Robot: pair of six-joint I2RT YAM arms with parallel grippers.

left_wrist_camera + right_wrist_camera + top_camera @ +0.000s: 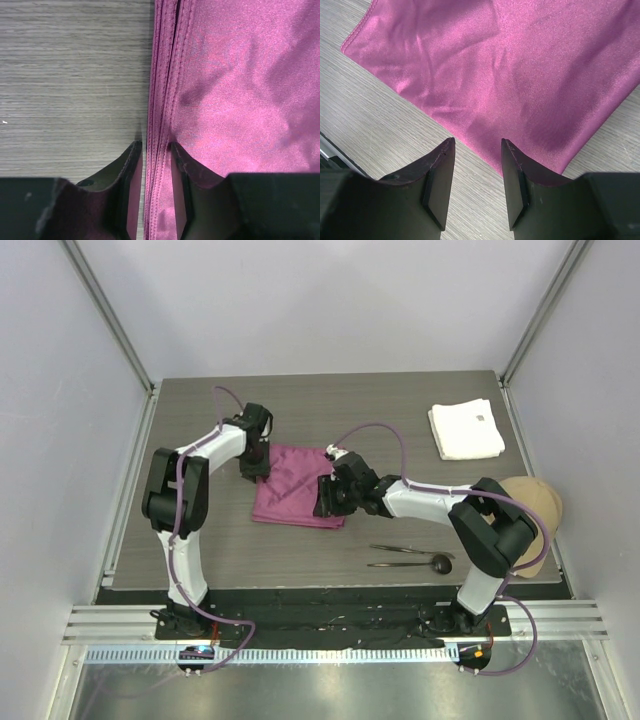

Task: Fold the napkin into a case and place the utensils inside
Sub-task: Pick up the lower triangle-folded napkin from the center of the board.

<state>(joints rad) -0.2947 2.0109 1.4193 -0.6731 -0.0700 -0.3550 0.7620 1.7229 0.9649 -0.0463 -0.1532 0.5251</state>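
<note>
left end effector (157, 147) straddles the stacked hem of the napkin (295, 488), clamped or not i cannot tell; right end effector (477, 142) hangs open over the opposite edge, seemingly for folding.

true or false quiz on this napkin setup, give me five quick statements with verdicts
1. The napkin lies on the table between the two arms. True.
2. The utensils are tucked inside the napkin. False: they lie bare on the table, near the right arm.
3. The left fingers straddle the napkin's edge. True.
4. The white cloth covers the napkin. False: it lies apart, at the far right corner.
5. The right fingers are pressed shut. False: they stand apart at the napkin's edge.
</note>
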